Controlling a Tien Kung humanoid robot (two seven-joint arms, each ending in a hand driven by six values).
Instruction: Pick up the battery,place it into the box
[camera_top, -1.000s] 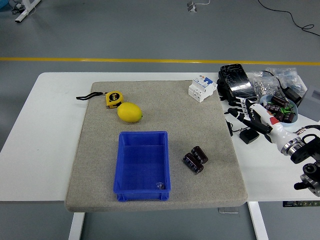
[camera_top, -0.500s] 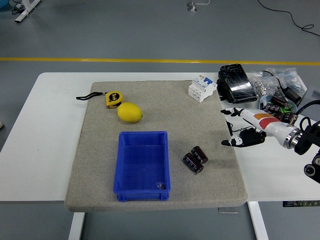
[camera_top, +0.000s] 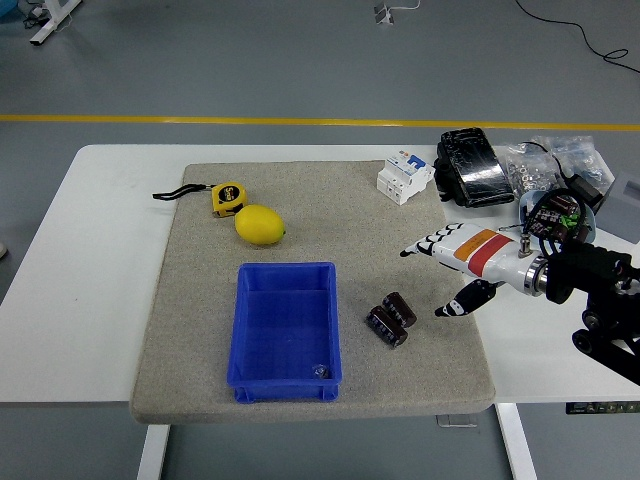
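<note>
Two dark cylindrical batteries (camera_top: 391, 319) lie side by side on the grey mat (camera_top: 200, 330), just right of the blue box (camera_top: 286, 330). The box sits open at the mat's front middle, with a small object in its near right corner. My right hand (camera_top: 432, 277) reaches in from the right, fingers spread open, hovering over the mat's right edge a little right of and above the batteries. It holds nothing. My left arm is out of view.
A lemon (camera_top: 260, 225) and a yellow tape measure (camera_top: 227, 198) lie at the mat's back left. A white circuit breaker (camera_top: 403, 178) stands at the back right. Black packs (camera_top: 470, 167), bags of parts and a bowl (camera_top: 557, 213) crowd the table's right side.
My right hand has moved left from the table's right side over the mat's edge, toward the batteries, with fingers opening wider. The batteries and box have not moved.
</note>
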